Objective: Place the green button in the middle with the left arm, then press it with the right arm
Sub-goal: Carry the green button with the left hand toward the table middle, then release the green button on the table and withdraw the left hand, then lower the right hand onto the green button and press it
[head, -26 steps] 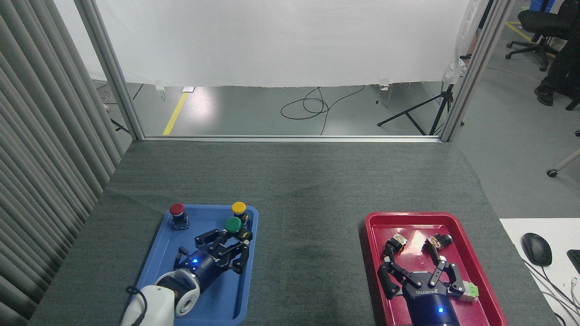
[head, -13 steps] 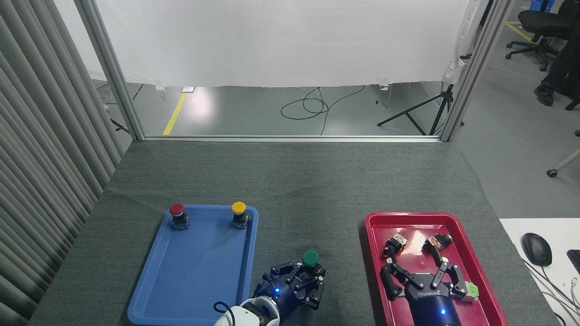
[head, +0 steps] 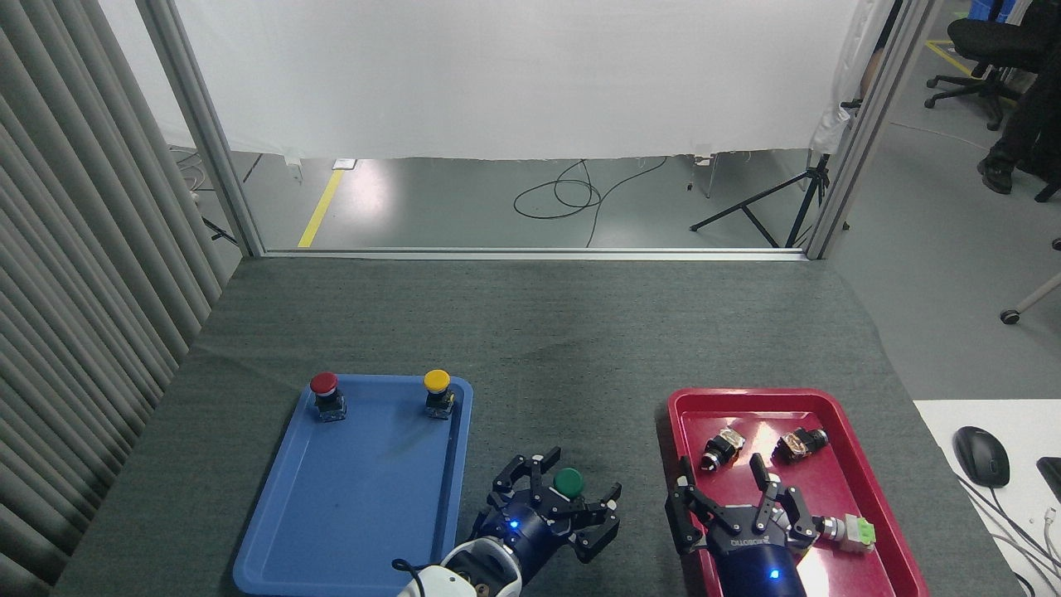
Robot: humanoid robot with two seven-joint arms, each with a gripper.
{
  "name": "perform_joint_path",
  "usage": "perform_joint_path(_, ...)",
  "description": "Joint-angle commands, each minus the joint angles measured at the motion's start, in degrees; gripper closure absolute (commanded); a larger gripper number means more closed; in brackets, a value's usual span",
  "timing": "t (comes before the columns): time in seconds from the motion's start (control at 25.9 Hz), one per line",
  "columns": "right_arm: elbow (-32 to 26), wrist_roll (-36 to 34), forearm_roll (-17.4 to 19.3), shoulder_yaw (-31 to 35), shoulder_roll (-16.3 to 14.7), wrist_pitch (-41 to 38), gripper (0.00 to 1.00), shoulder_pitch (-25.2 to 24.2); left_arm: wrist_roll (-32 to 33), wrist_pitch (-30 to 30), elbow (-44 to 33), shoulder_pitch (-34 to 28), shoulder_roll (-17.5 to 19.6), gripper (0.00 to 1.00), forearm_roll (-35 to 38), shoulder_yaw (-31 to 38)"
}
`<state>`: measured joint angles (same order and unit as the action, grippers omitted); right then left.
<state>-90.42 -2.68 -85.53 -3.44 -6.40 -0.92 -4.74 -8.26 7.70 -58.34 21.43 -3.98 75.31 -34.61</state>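
Green button [head: 569, 482] sits on the bare worktop [head: 530, 348] between both trays, the left end effector [head: 557, 506] spread open around it, while the open-fingered right end effector [head: 729, 514] has yet to press.

The button [head: 569, 482] is set on the surface [head: 530, 332] between two trays [head: 365, 489]. The left tool [head: 560, 507] is found at its 6 o'clock, the right tool [head: 733, 514] at 3 o'clock.

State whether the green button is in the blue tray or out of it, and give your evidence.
Out. The green button stands on the grey table covering, right of the blue tray, between the left claw's spread fingers.
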Motion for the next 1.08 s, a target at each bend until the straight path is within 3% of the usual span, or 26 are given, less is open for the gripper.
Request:
perform_joint_path(0.0, 0.2, -0.1, -0.3, -3.6, 0.6, 0.7, 0.49, 0.3, 0.1, -2.7, -17.6, -6.2, 7.8, 0.01, -0.5, 3.2)
perform_joint_path(0.08, 0.2, 0.0, -0.3, -6.0, 0.9, 0.7, 0.72, 1.1, 0.0, -6.2, -25.2, -11.9, 11.8, 0.01, -0.3, 8.5)
perform_joint_path(0.15, 2.0, 0.4, -0.3, -8.1, 1.3, 1.0, 0.90, 2.4, -0.1, -8.7, -28.1, -16.5, 14.1, 0.01, -0.2, 14.8)
perform_joint_path(0.23, 5.0, 0.4, -0.4, -10.3, 2.1, 1.4, 1.00, 4.1, 0.0, -8.7, -27.6, -19.8, 14.4, 0.00, -0.3, 23.5)
perform_joint_path(0.39, 10.7, 0.4, -0.3, -14.0, 3.8, 3.6, 1.00, 7.4, -0.1, -8.7, -23.3, -21.5, 12.8, 0.00, 0.5, 34.3)
perform_joint_path(0.73, 24.6, 0.0, -0.2, -18.7, 6.4, 6.9, 1.00, 10.5, -0.1, -8.6, -22.8, -21.6, 12.9, 0.00, 0.6, 35.4)
perform_joint_path(0.85, 22.7, -0.3, -0.1, -18.8, 6.2, 7.4, 1.00, 10.6, -0.1, -8.7, -22.3, -21.5, 12.9, 0.00, 0.6, 35.6)
perform_joint_path(1.04, 12.0, -1.0, 0.1, -18.5, 5.9, 8.4, 1.00, 10.7, -0.1, -8.6, -22.4, -21.5, 13.0, 0.00, 0.4, 35.8)
